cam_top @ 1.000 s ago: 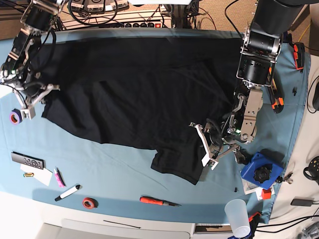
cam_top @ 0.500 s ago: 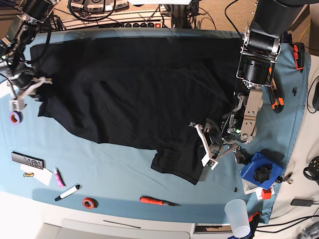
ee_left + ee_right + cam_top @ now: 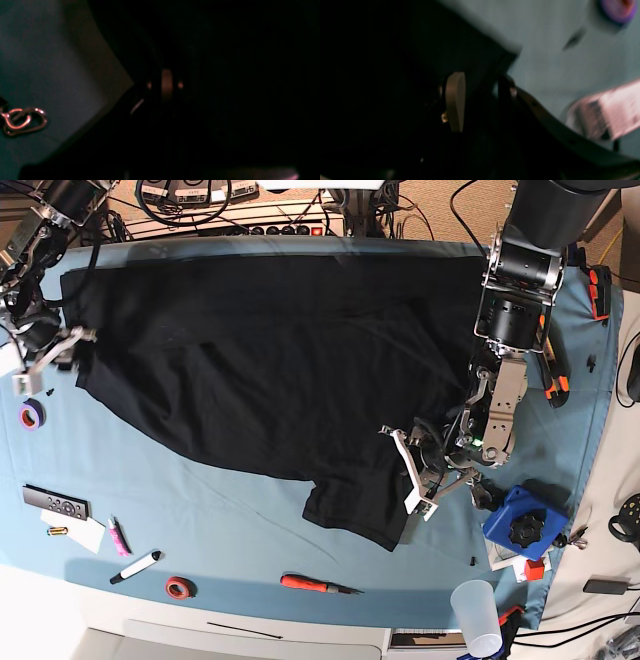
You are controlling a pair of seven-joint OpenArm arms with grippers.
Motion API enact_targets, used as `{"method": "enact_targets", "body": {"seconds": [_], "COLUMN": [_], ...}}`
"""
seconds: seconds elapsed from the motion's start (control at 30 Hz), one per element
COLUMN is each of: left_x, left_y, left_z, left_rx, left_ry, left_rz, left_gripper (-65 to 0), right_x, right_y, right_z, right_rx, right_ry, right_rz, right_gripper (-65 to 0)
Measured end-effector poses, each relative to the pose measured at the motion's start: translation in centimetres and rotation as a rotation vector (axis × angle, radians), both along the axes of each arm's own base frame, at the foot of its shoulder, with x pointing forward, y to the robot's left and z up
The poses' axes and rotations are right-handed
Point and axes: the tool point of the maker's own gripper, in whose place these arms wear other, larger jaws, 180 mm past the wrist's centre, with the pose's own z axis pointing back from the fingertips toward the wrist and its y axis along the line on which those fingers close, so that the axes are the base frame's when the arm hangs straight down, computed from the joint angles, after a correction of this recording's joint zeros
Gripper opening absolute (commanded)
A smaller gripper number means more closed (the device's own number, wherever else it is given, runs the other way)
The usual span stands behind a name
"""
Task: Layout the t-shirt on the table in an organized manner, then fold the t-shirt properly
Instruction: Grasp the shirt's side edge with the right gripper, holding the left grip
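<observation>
Shirt: the t-shirt (image 3: 270,370) is spread over the far and middle part of the table (image 3: 240,530), reaching almost edge to edge left to right, with one sleeve hanging down toward the near side, right of centre.

Table: light blue cloth shows all along the near side and around the shirt's edges.

Right gripper: the right gripper (image 3: 62,352) sits at the shirt's far-left edge, partly open above it; the right wrist view shows its fingers (image 3: 455,100) with black fabric between them, but it's not pinching the shirt.

Left gripper: the left gripper (image 3: 420,470) is down on the sleeve near the right side, white fingers closed. The left wrist view is nearly all black, can't really tell from it, just blue cloth on the left and a small metal clip (image 3: 22,120).

Clutter near side: red screwdriver (image 3: 318,584), red tape ring (image 3: 179,587), marker (image 3: 135,567), remote (image 3: 55,502), all off the shirt.

Left edge: purple tape roll (image 3: 31,414) just beside the right gripper.

Right corner: blue box (image 3: 524,524) and clear cup (image 3: 478,616).
</observation>
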Motion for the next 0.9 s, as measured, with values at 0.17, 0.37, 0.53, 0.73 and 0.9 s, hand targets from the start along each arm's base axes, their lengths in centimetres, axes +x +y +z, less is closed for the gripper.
{"method": "enact_targets", "body": {"seconds": [0.17, 0.37, 0.53, 0.73, 0.9], "left_x": [0.0, 0.0, -0.1, -0.1, -0.6], "left_y": [-0.2, -0.6, -0.7, -0.7, -2.7], "left_z": [0.0, 0.1, 0.1, 0.1, 0.9], "left_rx": [-0.002, -0.007, -0.012, -0.012, -0.071], "left_ry": [0.000, 0.000, 0.001, 0.000, -0.069], "left_rz": [-0.002, -0.003, -0.006, -0.005, -0.131], "left_gripper": [-58.9, -58.9, -58.9, -55.9, -35.1], "right_x": [1.4, 3.6, 3.9, 4.4, 4.3], "right_y": [-1.2, -3.7, -2.1, -1.1, -1.1], "right_z": [0.9, -0.4, -5.3, -6.1, -6.2], "right_rx": [-0.079, 0.002, 0.196, 0.299, 0.299], "right_ry": [-0.013, -0.034, 0.055, 0.036, 0.045], "right_rz": [-0.026, -0.180, -0.165, -0.154, -0.154], "right_gripper": [-42.5, -42.5, -42.5, -42.5, -42.5]}}
